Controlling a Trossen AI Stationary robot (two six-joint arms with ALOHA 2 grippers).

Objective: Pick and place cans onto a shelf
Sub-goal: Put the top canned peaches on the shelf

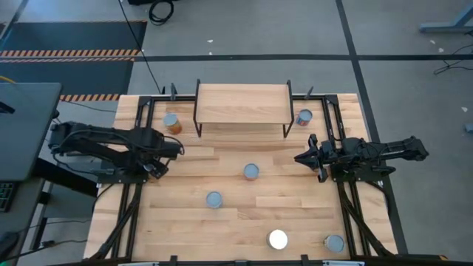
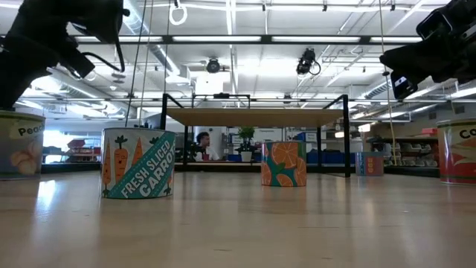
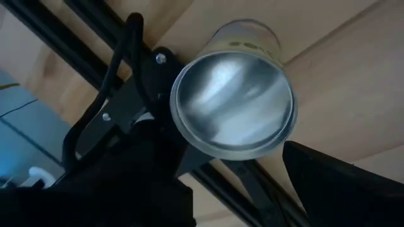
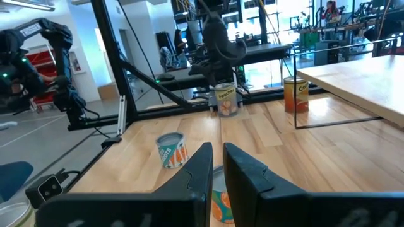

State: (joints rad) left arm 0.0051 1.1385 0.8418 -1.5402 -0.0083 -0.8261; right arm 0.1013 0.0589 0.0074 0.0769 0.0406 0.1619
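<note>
A tin can with a silvery top (image 3: 233, 101) and a peach label (image 2: 18, 145) stands below the open fingers of my left gripper (image 1: 158, 168), at the table's left side. It also shows far off in the right wrist view (image 4: 226, 99). The light-wood shelf (image 1: 242, 103) stands on black legs at the far edge, its top bare. Several other cans stand on their bases on the tabletop, among them a carrot can (image 2: 137, 164) and an orange-patterned one (image 2: 283, 164). My right gripper (image 1: 314, 157) waits shut and level at the table's right side. My left gripper comes at the can from above, slanting steeply down, both fingers still above the can's top. The can's wide top does not hide the fingertips; the right finger (image 3: 328, 183) ends above the rim. The can stays upright, and its base rests on the tabletop.
An orange can (image 1: 172, 123) and a bluish one (image 1: 304, 117) stand beside the shelf's legs. Two more cans (image 1: 278, 239) (image 1: 334, 243) stand near the front edge. Black frame rails (image 1: 133, 192) run along both table sides. A person (image 2: 202, 141) sits in the room behind.
</note>
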